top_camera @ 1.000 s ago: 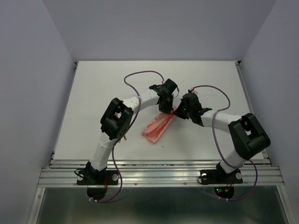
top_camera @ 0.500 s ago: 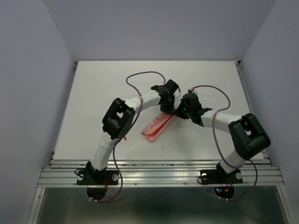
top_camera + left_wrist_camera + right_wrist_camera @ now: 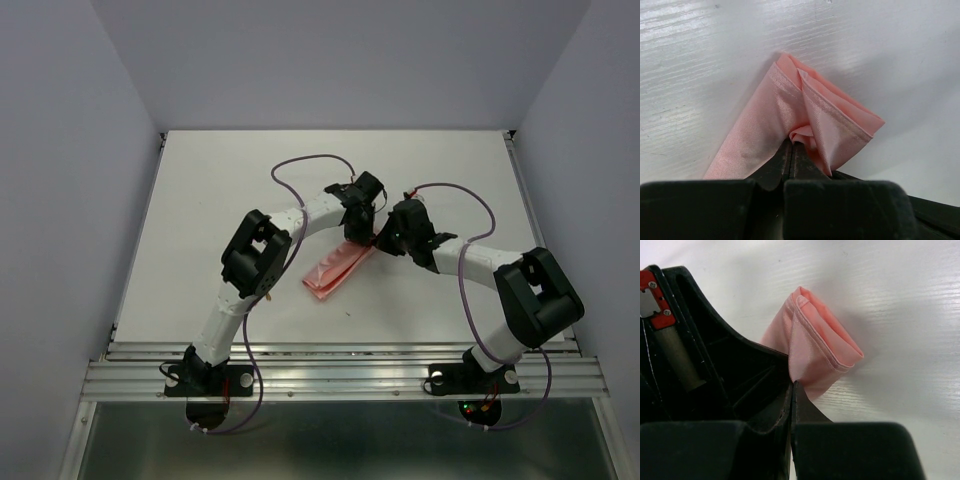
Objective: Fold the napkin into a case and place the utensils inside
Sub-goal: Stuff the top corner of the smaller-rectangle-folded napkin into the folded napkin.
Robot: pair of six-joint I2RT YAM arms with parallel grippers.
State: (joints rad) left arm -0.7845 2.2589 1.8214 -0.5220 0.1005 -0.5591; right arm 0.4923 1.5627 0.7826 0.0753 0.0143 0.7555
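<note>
The salmon-pink napkin (image 3: 337, 270) lies on the white table (image 3: 200, 220) as a narrow folded strip, running from the two grippers down to the left. My left gripper (image 3: 358, 240) is shut on the strip's upper end, with a pinch of cloth (image 3: 802, 134) bunched at its fingertips. My right gripper (image 3: 378, 240) is shut on the same end from the right, gripping a layered edge of the napkin (image 3: 815, 352). The left gripper's black body (image 3: 715, 365) fills the left of the right wrist view. The utensils are mostly hidden under the left arm, with a tan tip showing by its elbow.
Purple cables (image 3: 300, 160) loop above both arms. Grey walls stand on three sides of the table. A metal rail (image 3: 340, 375) runs along the near edge by the arm bases.
Both grippers have stayed shut on the napkin's upper end. The strip has drawn narrower and its lower end has shifted slightly. The left arm's elbow has moved a little to the right.
</note>
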